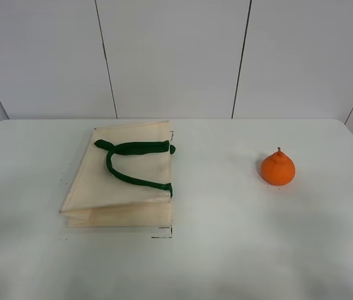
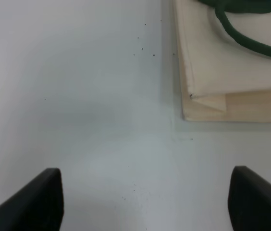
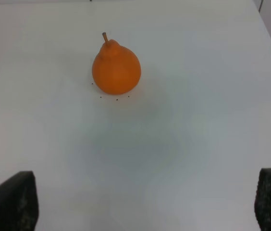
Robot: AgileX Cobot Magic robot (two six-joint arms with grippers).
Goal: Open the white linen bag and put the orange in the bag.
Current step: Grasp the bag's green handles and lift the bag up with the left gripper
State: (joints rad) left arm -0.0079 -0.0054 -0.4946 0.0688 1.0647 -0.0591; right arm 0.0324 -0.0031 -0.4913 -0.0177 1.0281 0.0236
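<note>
Bag (image 1: 126, 181) lies flat and shut on the table (image 1: 226, 244), left half: limp cloth, so take a green handle (image 1: 133, 148) or the top rim layer. Its corner is near the left end effector (image 2: 147, 204), which is wide open and empty. Orange (image 1: 278, 169) stands well right of it (firm, round, may roll), ahead of the right end effector (image 3: 142, 204), also wide open and empty.

Left tool (image 2: 145, 199), right tool (image 3: 147, 199): jaws wide apart.
</note>
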